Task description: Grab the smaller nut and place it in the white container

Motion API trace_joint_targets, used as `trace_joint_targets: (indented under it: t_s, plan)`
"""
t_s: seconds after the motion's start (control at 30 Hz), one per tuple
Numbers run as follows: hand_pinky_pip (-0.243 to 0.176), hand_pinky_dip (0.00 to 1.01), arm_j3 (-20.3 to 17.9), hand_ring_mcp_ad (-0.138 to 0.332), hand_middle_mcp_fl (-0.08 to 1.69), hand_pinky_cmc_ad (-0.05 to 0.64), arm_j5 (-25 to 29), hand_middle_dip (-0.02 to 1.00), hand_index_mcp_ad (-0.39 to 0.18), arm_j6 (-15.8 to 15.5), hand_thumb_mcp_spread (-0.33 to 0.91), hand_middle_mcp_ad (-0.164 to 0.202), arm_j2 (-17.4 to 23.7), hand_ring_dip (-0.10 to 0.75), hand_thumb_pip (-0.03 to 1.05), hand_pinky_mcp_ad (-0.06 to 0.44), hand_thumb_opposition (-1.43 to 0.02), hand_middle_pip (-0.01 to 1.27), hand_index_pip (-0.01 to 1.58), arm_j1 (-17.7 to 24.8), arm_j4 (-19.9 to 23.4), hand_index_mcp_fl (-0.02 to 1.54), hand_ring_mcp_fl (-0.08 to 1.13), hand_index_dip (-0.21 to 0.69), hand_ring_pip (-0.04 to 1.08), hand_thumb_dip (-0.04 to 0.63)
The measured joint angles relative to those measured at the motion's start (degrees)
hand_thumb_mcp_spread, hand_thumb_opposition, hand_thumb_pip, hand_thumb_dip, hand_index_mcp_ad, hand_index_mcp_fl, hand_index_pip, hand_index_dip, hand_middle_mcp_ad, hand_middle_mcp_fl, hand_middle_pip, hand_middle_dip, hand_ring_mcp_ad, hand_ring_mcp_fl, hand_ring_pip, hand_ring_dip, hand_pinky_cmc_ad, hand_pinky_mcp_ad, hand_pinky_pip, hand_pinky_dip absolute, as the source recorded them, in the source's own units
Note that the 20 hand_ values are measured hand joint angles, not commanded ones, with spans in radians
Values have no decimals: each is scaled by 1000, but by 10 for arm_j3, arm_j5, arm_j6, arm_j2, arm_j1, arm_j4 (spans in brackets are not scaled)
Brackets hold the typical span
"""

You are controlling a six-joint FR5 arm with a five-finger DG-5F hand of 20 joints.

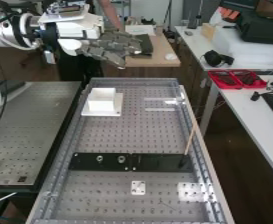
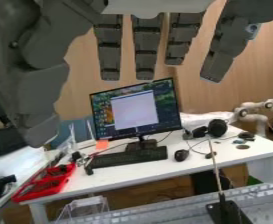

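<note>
At the upper left of the high view, the hand [image 1: 113, 47] is held above the bench's far end, well away from the bar and the container. Its fingers are straight with nothing between them. In the wrist view the hand [image 2: 146, 47] hangs with fingers spread apart and the thumb off to one side. The white container [image 1: 102, 102] stands on a white plate near the bench's far left corner. On the flat black bar [image 1: 161, 162] the larger nut [image 1: 99, 158] and the bearing [image 1: 121, 159] stand side by side.
A thin stick [image 1: 190, 142] stands upright at the bar's right end. Clear plastic pieces [image 1: 160, 109] lie at the bench's far right. A small white plate [image 1: 138, 188] lies below the bar. In the wrist view, a monitor [image 2: 136, 110] stands on a side table.
</note>
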Motion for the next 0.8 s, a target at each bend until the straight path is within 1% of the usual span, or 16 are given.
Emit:
trace_joint_targets:
  t_s: [0.03,0.1,0.2,0.3,0.33,0.4,0.53,0.63,0.73,0.77,0.8]
  plan:
    - [-58,463,3,105,185,367,-1,239,-105,1,290,59,1,87,527,278,-747,129,410,-3,-5,119,16,51,120,204]
    - [-75,464,7,105,182,377,-3,239,-105,5,290,59,3,87,527,278,-747,129,387,-9,-11,136,16,56,120,204]
    - [-75,475,14,105,185,379,-8,239,-103,7,291,58,4,87,527,281,-747,129,353,-17,-18,175,16,77,120,204]
    - [-75,476,19,105,185,379,-13,239,-96,9,293,58,3,87,524,278,-749,129,328,-20,-23,169,16,93,120,202]
    - [-75,476,21,101,182,379,-16,236,-96,6,290,58,3,87,518,278,-749,129,319,-21,-24,175,16,89,120,190]
    - [-75,473,26,101,185,379,-20,239,-96,2,290,58,2,87,508,278,-749,129,305,-23,-27,175,16,108,120,190]
    - [-75,473,39,105,182,379,-30,239,-96,-2,290,58,-1,87,506,278,-747,129,244,-28,-40,169,16,119,120,190]
    - [-75,490,45,105,182,386,-34,239,-96,-5,290,58,-5,87,508,278,-747,129,211,-30,-46,169,16,126,120,190]
    - [-75,490,49,105,185,379,-37,239,-96,-4,290,58,-9,87,494,278,-747,129,190,-31,-49,175,16,140,120,190]
    - [-75,490,49,105,187,394,-37,239,-96,-4,293,58,-10,87,494,278,-742,129,182,-31,-50,169,16,140,120,190]
    - [-75,490,51,105,178,396,-38,239,-96,-4,290,56,-11,87,494,278,-730,129,183,-31,-51,175,16,140,124,190]
